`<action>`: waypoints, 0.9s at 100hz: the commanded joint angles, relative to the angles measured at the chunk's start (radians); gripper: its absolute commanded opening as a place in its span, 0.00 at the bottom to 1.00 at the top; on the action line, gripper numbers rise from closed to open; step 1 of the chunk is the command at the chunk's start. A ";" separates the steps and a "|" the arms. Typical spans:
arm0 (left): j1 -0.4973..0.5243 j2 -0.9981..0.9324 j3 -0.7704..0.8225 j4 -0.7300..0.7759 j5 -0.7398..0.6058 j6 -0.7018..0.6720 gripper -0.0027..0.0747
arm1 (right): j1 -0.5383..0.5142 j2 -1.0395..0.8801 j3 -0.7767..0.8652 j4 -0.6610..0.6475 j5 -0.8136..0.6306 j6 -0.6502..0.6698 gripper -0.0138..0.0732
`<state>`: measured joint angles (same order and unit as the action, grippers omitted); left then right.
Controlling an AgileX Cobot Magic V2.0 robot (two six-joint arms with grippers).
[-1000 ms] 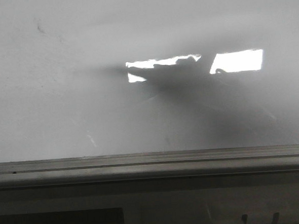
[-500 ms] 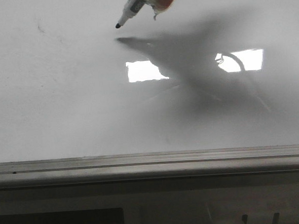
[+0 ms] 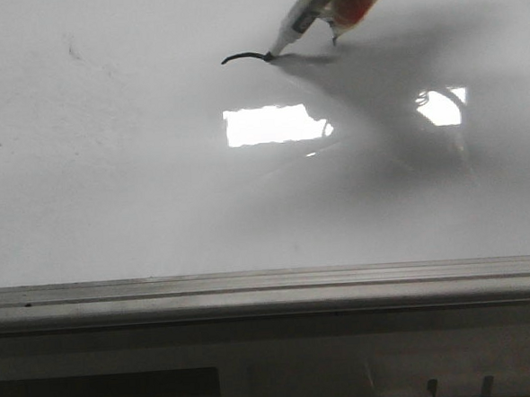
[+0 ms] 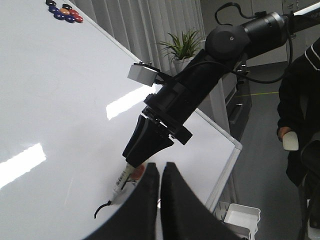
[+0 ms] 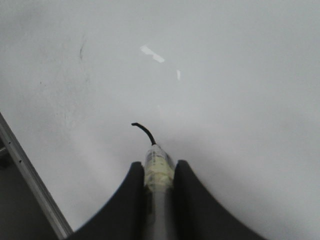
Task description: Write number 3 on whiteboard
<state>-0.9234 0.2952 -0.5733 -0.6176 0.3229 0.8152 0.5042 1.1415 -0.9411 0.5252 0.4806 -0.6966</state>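
The whiteboard (image 3: 111, 190) is glossy and pale and fills most of the front view. My right gripper (image 5: 159, 167) is shut on a white marker (image 5: 159, 162). The marker (image 3: 295, 24) reaches in from the top of the front view and its tip touches the board. A short curved black stroke (image 3: 243, 57) runs left from the tip. The stroke also shows in the right wrist view (image 5: 144, 131) and the left wrist view (image 4: 102, 209). It is the only part of the number 3 that shows. My left gripper (image 4: 160, 170) is shut and empty, held off the board near the right arm (image 4: 200, 85).
A ridged grey edge rail (image 3: 270, 288) runs along the board's near edge. Bright glare patches (image 3: 270, 126) lie on the board. Coloured magnets (image 4: 62, 11) sit at a far corner. A person (image 4: 300, 100), a plant (image 4: 182, 45) and a white tray (image 4: 242, 217) are beyond the board.
The marker came into the front view from the top. Its tip came down onto the board, moved right, and drew a short curved black stroke.
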 commanded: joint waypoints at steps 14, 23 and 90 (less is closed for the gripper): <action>-0.005 0.012 -0.023 -0.012 -0.059 -0.012 0.01 | 0.045 0.010 0.021 0.017 -0.080 0.008 0.09; -0.005 0.012 -0.023 -0.012 -0.063 -0.012 0.01 | 0.074 0.039 0.021 0.017 -0.114 0.008 0.09; -0.005 0.012 -0.013 -0.008 -0.072 -0.012 0.01 | 0.018 -0.037 0.120 0.080 -0.056 0.045 0.09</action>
<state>-0.9234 0.2952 -0.5665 -0.6129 0.3191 0.8136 0.5003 1.0988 -0.8370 0.5948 0.5005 -0.6488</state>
